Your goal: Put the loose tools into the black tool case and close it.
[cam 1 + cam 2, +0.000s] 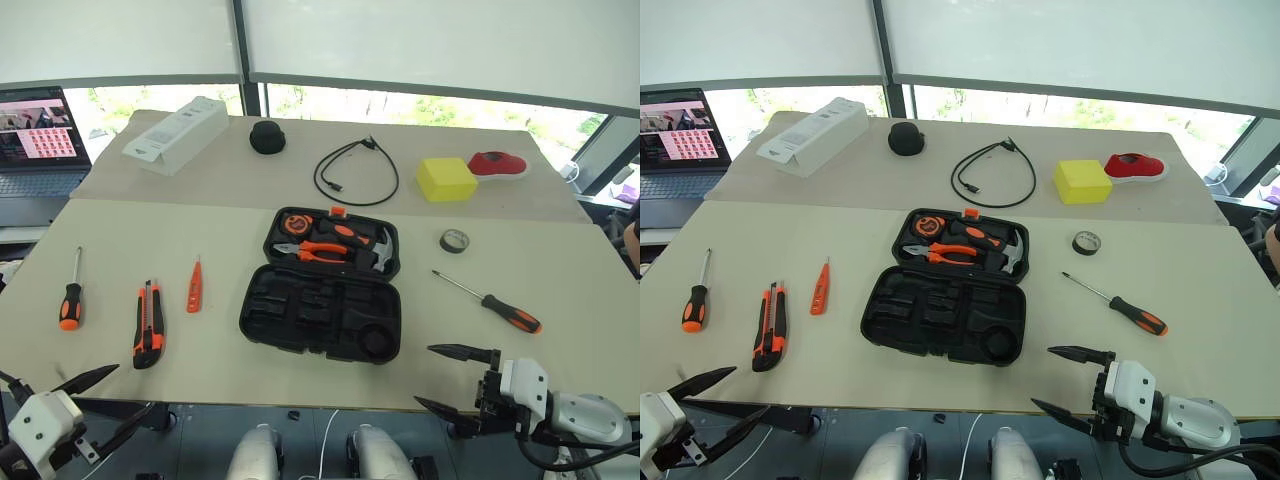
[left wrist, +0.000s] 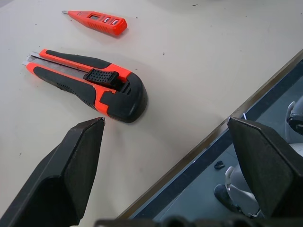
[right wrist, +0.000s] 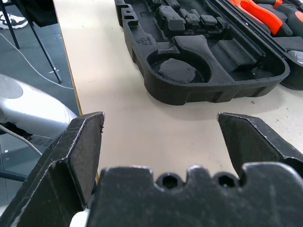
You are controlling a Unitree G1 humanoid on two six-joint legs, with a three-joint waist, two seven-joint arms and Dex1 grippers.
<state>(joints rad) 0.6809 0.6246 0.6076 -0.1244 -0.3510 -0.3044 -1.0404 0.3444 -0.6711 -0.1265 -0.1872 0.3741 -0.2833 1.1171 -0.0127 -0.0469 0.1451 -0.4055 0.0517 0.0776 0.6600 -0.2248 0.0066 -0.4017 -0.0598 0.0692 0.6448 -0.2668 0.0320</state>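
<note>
The black tool case [image 1: 321,299] is lying wide open mid-desk [image 1: 240,370], its far half carrying orange-handled pliers [image 1: 318,251], a tape measure [image 1: 295,224] and a hammer [image 1: 372,247], the near half sitting empty. Left of it are lying the tester pen [image 1: 194,285], utility knife [image 1: 148,323] and one screwdriver [image 1: 71,293]; right, another screwdriver [image 1: 489,302] and the tape roll [image 1: 454,240]. The left gripper [image 1: 100,403] and right gripper [image 1: 447,378] are hovering at the near edge, both spread and grasping nothing.
</note>
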